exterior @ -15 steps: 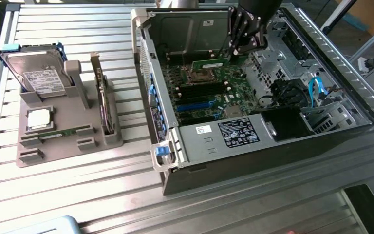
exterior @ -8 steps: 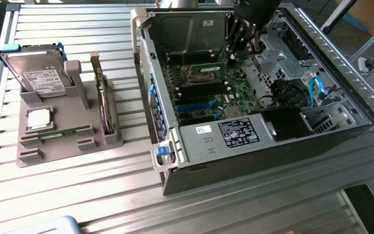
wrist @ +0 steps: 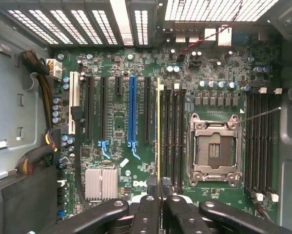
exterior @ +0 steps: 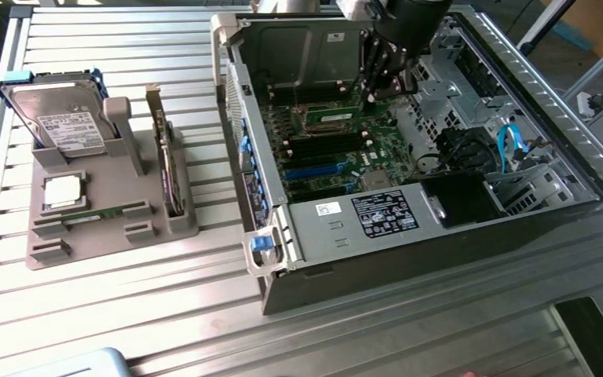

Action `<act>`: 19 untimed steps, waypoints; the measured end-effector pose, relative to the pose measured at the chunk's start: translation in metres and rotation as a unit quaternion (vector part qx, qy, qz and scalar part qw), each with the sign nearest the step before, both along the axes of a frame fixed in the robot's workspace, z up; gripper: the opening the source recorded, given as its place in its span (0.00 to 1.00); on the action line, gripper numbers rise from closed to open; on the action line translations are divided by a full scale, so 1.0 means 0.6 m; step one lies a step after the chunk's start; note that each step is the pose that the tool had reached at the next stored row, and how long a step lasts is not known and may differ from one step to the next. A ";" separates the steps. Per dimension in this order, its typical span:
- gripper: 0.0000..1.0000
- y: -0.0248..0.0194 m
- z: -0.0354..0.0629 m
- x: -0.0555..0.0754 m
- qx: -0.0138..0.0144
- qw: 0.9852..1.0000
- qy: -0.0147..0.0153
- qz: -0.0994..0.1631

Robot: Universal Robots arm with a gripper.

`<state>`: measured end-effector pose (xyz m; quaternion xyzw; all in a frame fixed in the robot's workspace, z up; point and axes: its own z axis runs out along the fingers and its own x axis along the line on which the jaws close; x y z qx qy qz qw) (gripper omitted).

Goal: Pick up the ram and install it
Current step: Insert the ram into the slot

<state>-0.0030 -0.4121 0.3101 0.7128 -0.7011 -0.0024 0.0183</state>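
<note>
My gripper hangs inside the open computer case, low over the motherboard. In the wrist view the two black fingers are shut on the ram. It shows edge-on as a thin yellow-green line running away from the gripper. The stick lies along the row of black memory slots beside the empty CPU socket, level with the slot furthest from the socket. I cannot tell whether it touches the slot.
A grey holder on the slatted table at the exterior view's left carries a hard drive, an upright expansion card and a short green strip. Inside the case are a heatsink, a blue slot, cable bundles and a second slot bank.
</note>
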 end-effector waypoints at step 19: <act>0.12 0.0140 -0.050 0.001 0.000 1.000 0.000 0.000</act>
